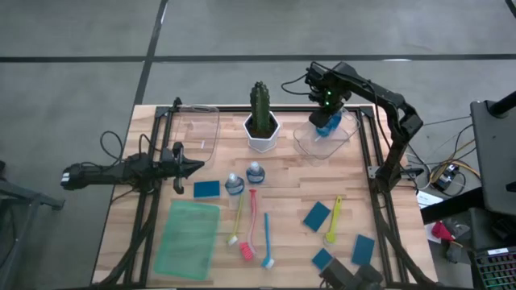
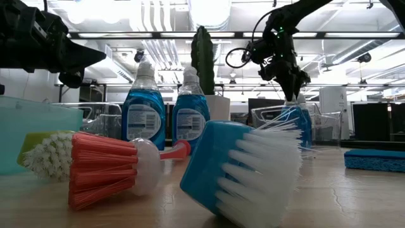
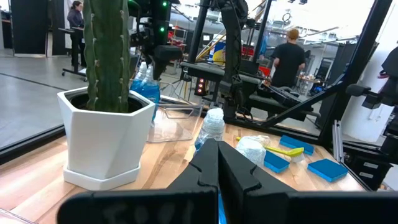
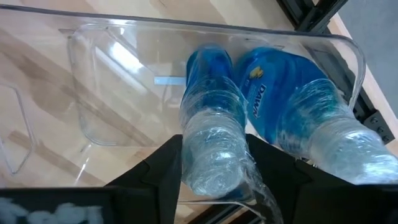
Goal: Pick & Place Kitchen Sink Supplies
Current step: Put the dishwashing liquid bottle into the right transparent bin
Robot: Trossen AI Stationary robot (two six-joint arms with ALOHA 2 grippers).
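Observation:
My right gripper [image 1: 326, 113] hangs over the clear bin [image 1: 321, 142] at the table's far right and holds a blue bottle [image 4: 208, 102]. A second blue bottle [image 4: 292, 118] stands in that bin beside it. Two more blue bottles [image 1: 234, 184] [image 1: 255, 171] stand mid-table in front of the cactus. Several thin brushes lie flat: lime [image 1: 237, 217], pink [image 1: 250, 229], blue [image 1: 266, 242], yellow [image 1: 333, 219]. Teal sponges [image 1: 206, 189] [image 1: 317, 215] [image 1: 363, 250] lie flat on the wood. My left gripper [image 1: 193, 167] is shut and waits at the table's left. My right gripper pinches the blue bottle by its pale, plastic-wrapped cap end [image 4: 214, 165], one finger [image 4: 163, 165] on each side. The fingers come from above, pointing down. The bottle hangs upright below them with its body inside the clear bin; whether its base rests on the bin floor cannot be told.
The cactus in a white hexagonal pot [image 1: 260, 127] stands at the far middle. Another clear bin [image 1: 197, 129] sits far left. The translucent green tray [image 1: 187, 238] lies near left. Black frame rails [image 1: 367, 145] run along both table sides. Bare wood lies between the sponges.

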